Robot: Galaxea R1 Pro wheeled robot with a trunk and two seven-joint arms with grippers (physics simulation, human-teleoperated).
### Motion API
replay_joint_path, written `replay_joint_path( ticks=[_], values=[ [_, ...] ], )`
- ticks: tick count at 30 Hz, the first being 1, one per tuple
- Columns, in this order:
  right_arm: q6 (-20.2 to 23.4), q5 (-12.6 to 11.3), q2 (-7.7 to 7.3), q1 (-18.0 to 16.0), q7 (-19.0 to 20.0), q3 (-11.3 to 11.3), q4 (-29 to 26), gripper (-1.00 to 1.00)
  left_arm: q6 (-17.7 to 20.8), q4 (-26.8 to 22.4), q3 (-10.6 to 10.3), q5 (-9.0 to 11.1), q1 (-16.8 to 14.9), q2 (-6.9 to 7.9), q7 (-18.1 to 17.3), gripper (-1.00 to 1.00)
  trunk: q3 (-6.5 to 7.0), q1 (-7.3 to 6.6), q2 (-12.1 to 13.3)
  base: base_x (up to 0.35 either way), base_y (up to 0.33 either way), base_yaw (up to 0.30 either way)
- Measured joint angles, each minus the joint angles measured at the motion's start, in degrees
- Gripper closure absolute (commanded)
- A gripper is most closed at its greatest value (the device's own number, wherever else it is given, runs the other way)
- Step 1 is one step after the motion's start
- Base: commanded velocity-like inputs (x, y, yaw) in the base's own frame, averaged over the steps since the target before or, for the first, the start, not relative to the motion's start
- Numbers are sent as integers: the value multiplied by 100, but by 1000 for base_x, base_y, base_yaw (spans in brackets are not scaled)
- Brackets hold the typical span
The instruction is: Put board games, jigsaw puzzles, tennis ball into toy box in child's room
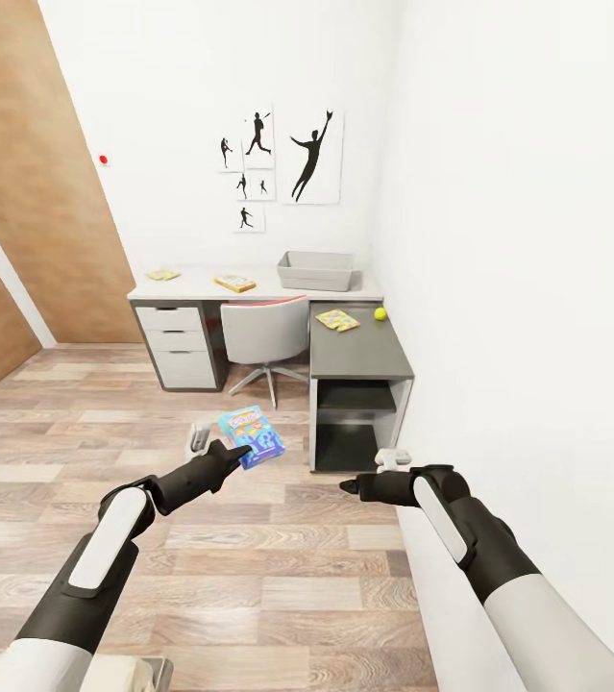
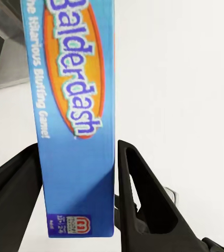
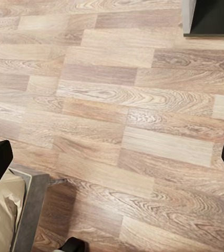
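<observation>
Carrying step: left hand clamped on the blue board game at frame centre, right hand spread, empty. Next, rolling up to the worktop and lifting toward the toy box, upper centre.

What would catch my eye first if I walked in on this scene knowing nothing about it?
Probably the bright blue board game clamped in the left end effector, held up over the wood plank floor. Beyond it, black baseball-player silhouette pictures stand out on the white wall above the table, where a grey toy box sits near the corner.
</observation>
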Motion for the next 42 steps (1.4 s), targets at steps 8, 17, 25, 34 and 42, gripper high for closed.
replay_joint_path(
  ticks=[8,17,25,34,42],
  values=[
    [-5,0,-1,0,0,0,-6,-100,0,0,9,1,8,6,0,100,0,-1,0,34,0,0],
    [1,0,-7,0,0,1,-7,-100,0,0,7,-5,13,7,0,100,0,-3,-1,257,0,0],
    [-1,0,-8,0,0,1,-8,-100,0,1,3,-12,13,5,0,100,0,-3,-1,323,0,0],
    [0,0,-8,0,0,1,-12,-100,1,1,-2,-19,14,5,0,100,0,-3,-1,331,0,0],
    [2,0,-8,0,0,1,-21,-100,1,1,-2,-21,14,5,0,100,0,-3,-1,333,0,0]
  ],
)
